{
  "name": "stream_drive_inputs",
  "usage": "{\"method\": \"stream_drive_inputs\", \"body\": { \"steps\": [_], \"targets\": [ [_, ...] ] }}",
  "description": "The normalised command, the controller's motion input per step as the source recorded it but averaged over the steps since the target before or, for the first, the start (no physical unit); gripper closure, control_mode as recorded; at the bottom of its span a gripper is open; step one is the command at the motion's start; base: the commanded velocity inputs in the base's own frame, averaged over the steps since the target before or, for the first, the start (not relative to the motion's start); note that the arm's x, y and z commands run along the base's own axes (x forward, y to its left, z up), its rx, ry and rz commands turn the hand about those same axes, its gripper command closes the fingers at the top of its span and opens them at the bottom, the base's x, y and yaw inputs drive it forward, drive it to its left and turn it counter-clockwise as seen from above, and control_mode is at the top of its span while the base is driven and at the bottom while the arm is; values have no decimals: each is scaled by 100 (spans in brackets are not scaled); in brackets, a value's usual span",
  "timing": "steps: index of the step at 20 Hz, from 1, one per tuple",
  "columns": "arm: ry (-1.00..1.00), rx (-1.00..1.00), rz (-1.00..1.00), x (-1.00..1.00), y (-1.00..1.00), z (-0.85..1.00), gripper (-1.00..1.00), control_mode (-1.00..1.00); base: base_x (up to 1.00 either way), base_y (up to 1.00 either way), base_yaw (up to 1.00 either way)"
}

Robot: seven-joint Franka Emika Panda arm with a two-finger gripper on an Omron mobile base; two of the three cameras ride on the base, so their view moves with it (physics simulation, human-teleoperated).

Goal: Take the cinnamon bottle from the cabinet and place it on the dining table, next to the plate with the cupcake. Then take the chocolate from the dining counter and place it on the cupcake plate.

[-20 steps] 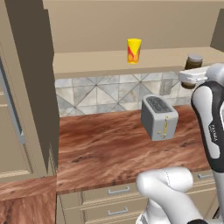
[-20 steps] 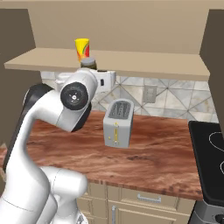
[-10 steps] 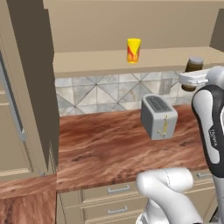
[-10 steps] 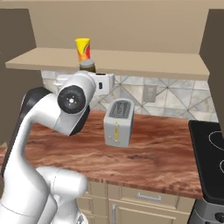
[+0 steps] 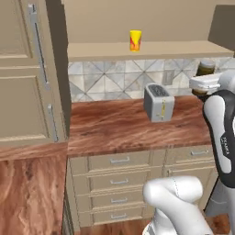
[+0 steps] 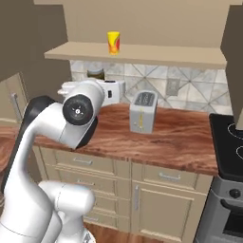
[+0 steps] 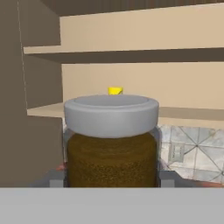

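Tool [image 7: 111,183] clamped on cinnamon bottle [image 7: 111,138], 1 finger [image 7: 56,178] each side, jar upright, grey lid up. Bottle held in air below cabinet [image 5: 151,49] shelf, above tabletop [image 5: 119,124], right of toaster [image 5: 159,102]. Yellow cup [image 5: 135,40] on shelf.

you have a silver toaster [image 5: 159,102] upright on the wood-grain countertop [image 5: 110,126], near the tiled backsplash [image 5: 108,81]. a yellow cup with red pattern [image 5: 135,40] stands above it. drawers with metal handles [image 5: 119,181] below; a black stove [image 6: 228,142] far right.
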Motion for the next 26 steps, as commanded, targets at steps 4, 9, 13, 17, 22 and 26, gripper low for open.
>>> {"method": "stream_drive_inputs", "body": {
  "steps": [4,9,13,17,22,26],
  "targets": [
    [0,0,0,0,0,0,100,100,-47,3,63],
    [0,0,0,0,0,0,100,100,-53,0,80],
    [0,0,0,0,0,0,100,100,-68,0,86],
    [0,0,0,0,0,0,100,100,-71,3,85],
    [0,0,0,0,0,0,100,100,-72,6,85],
    [0,0,0,0,0,0,100,100,-66,11,84]
  ]
}}
